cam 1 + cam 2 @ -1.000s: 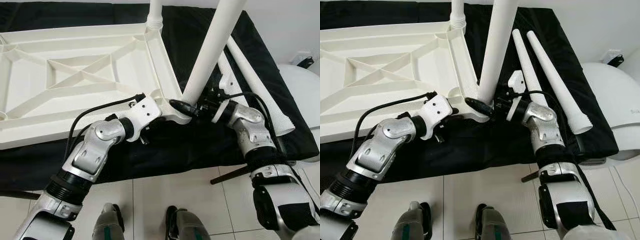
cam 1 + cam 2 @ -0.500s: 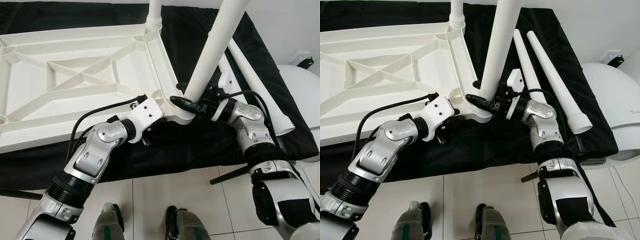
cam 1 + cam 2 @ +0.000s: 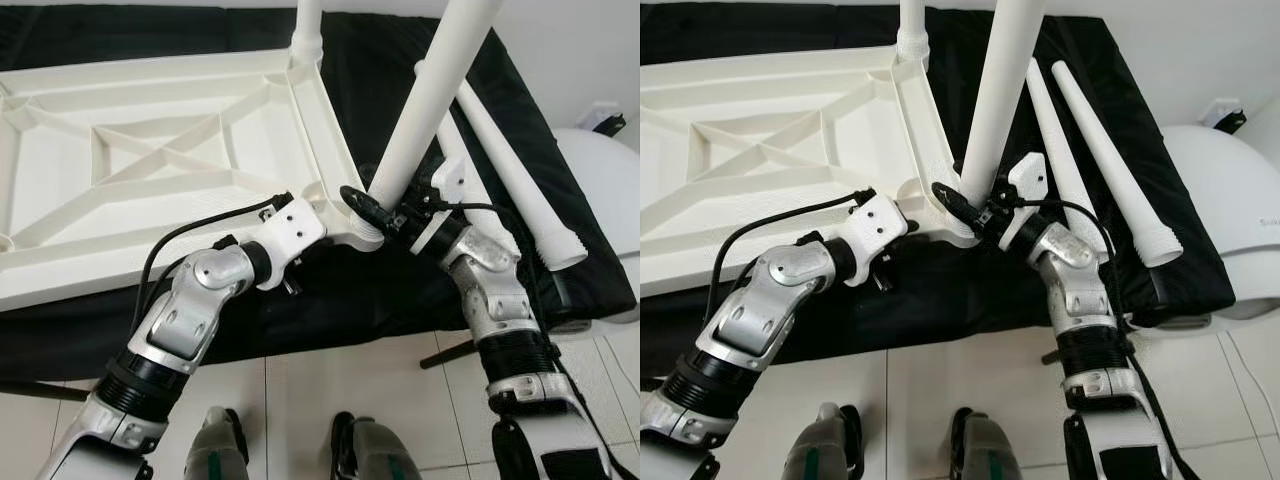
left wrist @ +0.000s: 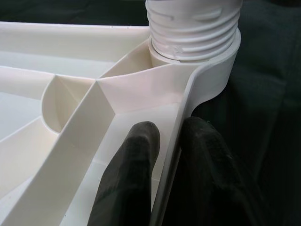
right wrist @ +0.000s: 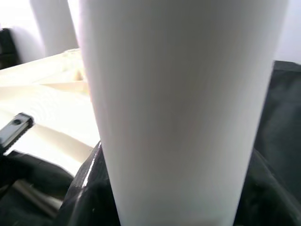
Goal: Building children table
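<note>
The white tabletop lies upside down on a black cloth. One white leg stands in its far right corner. A second leg rises tilted from the near right corner socket. My right gripper is shut on this leg just above its base; in the right wrist view the leg sits between both fingers. My left gripper is shut on the tabletop's rim beside the corner, one finger on each side of the wall, below the leg's threaded base.
Two loose white legs lie on the black cloth to the right. A white rounded object stands at the far right. Tile floor and my feet are in front, with a dark rod by my right arm.
My right forearm has swung in and down under the wrist while the gripper stays at the leg's base; the wrist has turned. The left gripper holds the rim as before.
</note>
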Controlling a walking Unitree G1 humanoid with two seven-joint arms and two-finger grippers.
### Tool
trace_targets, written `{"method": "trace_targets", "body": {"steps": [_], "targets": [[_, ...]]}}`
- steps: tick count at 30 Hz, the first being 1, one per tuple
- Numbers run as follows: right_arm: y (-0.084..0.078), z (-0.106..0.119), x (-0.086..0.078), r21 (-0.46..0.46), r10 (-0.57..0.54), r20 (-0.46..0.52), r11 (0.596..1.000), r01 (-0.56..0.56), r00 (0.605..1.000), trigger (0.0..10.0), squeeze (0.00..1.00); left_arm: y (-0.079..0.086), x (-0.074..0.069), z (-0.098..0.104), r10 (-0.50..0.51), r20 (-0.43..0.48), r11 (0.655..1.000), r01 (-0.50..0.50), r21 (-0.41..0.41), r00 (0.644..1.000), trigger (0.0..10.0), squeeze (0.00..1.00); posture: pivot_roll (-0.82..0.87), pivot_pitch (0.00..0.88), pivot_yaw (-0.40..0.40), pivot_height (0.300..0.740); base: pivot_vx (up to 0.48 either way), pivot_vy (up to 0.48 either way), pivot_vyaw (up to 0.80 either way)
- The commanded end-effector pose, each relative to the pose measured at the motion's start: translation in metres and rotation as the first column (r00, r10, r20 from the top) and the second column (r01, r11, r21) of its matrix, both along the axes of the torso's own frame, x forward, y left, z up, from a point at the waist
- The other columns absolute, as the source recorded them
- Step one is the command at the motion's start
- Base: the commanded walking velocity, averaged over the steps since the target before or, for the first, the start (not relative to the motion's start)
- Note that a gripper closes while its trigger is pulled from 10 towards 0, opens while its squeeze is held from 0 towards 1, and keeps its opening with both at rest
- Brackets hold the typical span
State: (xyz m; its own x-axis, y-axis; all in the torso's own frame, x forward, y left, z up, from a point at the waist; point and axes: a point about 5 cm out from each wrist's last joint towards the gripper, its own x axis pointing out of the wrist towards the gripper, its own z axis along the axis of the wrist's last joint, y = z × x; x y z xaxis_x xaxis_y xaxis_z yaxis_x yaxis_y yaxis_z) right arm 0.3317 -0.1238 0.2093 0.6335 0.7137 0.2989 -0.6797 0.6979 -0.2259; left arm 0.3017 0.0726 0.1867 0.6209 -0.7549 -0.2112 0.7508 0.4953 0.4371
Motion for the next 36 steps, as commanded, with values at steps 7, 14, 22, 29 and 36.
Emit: {"method": "trace_targets", "body": {"steps": [7,14,22,29,36], "targets": [[0.029,0.007,-0.015,0.106,-0.198,0.015,0.975,0.196,0.980,10.0,0.00,-0.005,-0.003,-0.025,0.048,-0.092,0.999,-0.047,0.009,0.995,10.0,0.00,0.10,0.256,-0.065,0.740,0.000,0.000,0.00],[0.048,-0.007,-0.025,0.198,-0.368,-0.114,0.902,0.384,0.923,10.0,0.00,-0.005,-0.001,-0.023,0.056,-0.089,0.998,-0.056,0.005,0.994,10.0,0.00,0.10,0.254,-0.065,0.740,0.000,0.000,0.00],[0.054,-0.010,-0.030,0.225,-0.389,-0.155,0.881,0.416,0.908,10.0,1.00,-0.004,-0.001,-0.023,0.059,-0.087,0.998,-0.058,0.007,0.994,10.0,0.00,0.11,0.253,-0.061,0.740,0.000,0.000,0.00],[0.045,-0.005,-0.031,0.230,-0.366,-0.132,0.892,0.388,0.921,10.0,1.00,-0.003,-0.001,-0.023,0.061,-0.086,0.998,-0.060,0.009,0.994,10.0,0.00,0.10,0.252,-0.060,0.740,0.000,0.000,0.00],[0.028,0.011,-0.032,0.230,-0.283,-0.061,0.929,0.289,0.957,10.0,0.63,-0.003,0.000,-0.022,0.061,-0.085,0.998,-0.060,0.008,0.995,10.0,0.00,0.10,0.252,-0.059,0.740,0.000,0.000,0.00]]}}
